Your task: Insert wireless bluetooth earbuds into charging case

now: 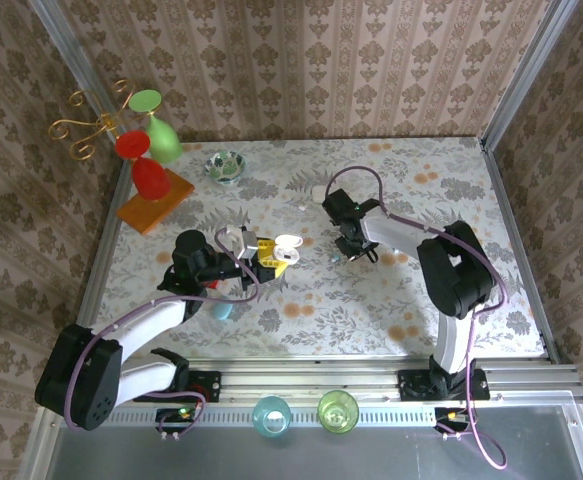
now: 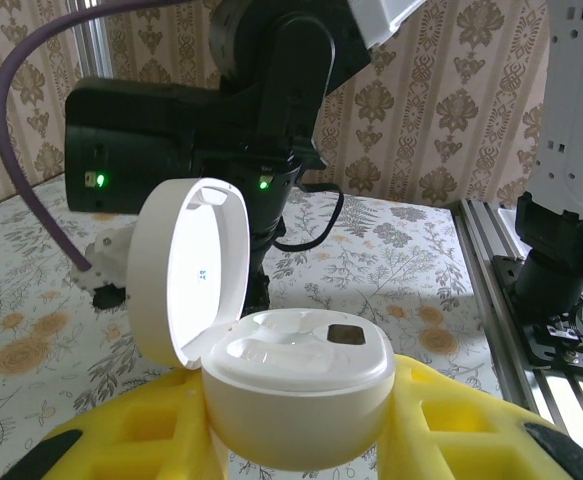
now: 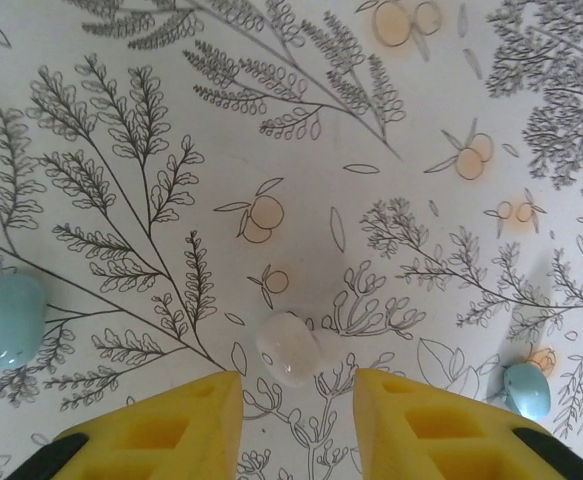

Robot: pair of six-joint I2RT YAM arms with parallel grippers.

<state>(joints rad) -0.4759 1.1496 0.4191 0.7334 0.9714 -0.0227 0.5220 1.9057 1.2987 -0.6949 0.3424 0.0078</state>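
My left gripper [image 2: 301, 425] is shut on a white charging case [image 2: 301, 395], which sits between its yellow fingers with the lid [image 2: 186, 275] hinged open to the left. Moulded wells show in the case's top. In the top view this case [image 1: 288, 244] hangs above the table's middle left. My right gripper [image 3: 298, 385] points straight down at the floral cloth with its jaws open. A whitish earbud [image 3: 291, 346] lies on the cloth just ahead of the gap, and neither finger touches it. A small pale blue earbud lies to the right, and a larger pale blue piece to the left.
A green glass bowl [image 1: 225, 166] stands at the back. An orange stand with coloured glasses [image 1: 149, 170] is at the back left. Another white case [image 1: 317, 193] lies behind the right gripper [image 1: 356, 248]. Two cups [image 1: 271, 413] [image 1: 338, 410] sit on the front rail. A teal piece [image 1: 221, 310] lies beside the left arm.
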